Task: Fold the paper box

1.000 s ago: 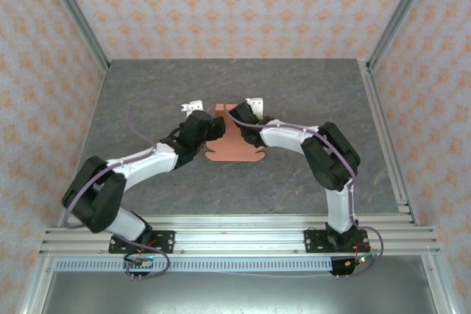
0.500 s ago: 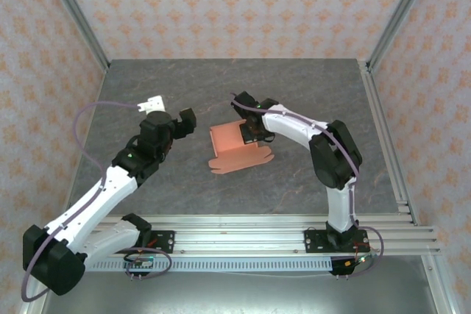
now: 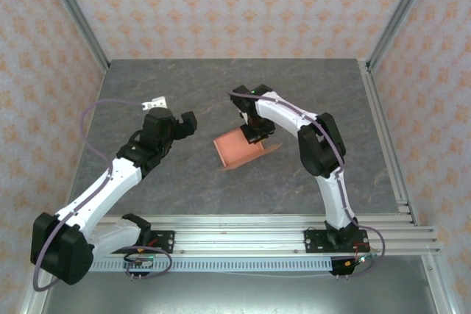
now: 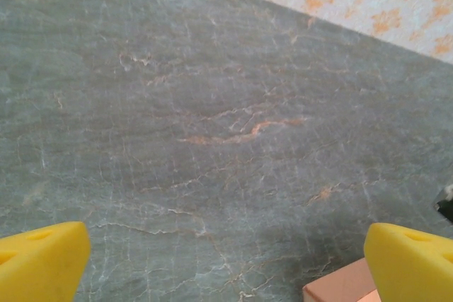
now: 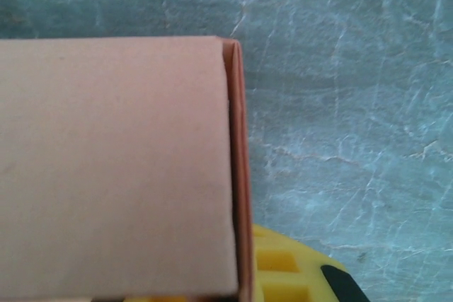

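Since a moment ago the paper box has turned, and the left arm has pulled back. From above, the box sits tilted in the middle. The left gripper is to its left, well apart, jaws wide, holding nothing. The right gripper pinches the box's upper right edge.

From the left wrist, two yellow fingertips sit far apart in the bottom corners over the table. A box corner peeks in at the bottom right.

From the right wrist, the box covers the left side. A yellow finger touches its wall at the bottom.

No legible text, labels or numbers; paper box unprinted.
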Robot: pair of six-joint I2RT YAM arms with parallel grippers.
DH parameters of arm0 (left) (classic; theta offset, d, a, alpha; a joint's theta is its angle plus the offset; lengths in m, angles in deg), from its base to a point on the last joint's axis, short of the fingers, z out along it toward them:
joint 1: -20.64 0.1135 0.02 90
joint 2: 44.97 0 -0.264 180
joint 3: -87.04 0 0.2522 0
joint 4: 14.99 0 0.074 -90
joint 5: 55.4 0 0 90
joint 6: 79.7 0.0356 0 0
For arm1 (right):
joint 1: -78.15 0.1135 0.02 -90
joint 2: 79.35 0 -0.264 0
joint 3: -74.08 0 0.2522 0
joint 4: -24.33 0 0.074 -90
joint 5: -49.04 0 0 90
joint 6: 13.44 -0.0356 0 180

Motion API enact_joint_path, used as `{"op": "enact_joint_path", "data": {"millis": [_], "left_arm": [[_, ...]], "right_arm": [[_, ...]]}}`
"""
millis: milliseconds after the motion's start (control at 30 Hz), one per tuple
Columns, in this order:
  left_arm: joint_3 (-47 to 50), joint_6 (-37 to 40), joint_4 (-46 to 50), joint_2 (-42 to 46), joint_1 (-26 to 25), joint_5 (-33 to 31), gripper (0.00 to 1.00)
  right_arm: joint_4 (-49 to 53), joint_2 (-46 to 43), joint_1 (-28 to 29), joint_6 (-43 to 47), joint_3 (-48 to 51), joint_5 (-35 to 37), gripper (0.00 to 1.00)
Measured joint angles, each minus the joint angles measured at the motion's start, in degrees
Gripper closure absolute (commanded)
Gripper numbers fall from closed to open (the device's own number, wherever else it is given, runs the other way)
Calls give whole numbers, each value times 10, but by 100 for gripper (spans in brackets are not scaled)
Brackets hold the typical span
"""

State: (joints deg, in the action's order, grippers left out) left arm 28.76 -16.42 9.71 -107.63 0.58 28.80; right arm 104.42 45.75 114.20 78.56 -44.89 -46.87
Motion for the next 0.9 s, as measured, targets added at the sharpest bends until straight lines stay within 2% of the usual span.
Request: {"op": "enact_joint_path", "data": {"millis": [33,333,567,667,833,900], "left_arm": [[0,0,-1,-9,3,5,0],[-2,-3,-30,-89,25,35,0],[-21,-4,-48,-144,33,58,0],[-31,-7,-57,-164,37,67,9],[-51,-14,-64,-195,54,81,35],[-70,-12,-65,-217,63,86,41]], "right_arm": [[6,8,-3,5,-13,2,78],[61,67,-7,23,-126,19,58],[100,94,-7,33,-202,31,37],[114,101,-7,36,-232,34,27],[131,108,-7,34,-320,43,11],[131,108,-7,31,-359,51,9]]}}
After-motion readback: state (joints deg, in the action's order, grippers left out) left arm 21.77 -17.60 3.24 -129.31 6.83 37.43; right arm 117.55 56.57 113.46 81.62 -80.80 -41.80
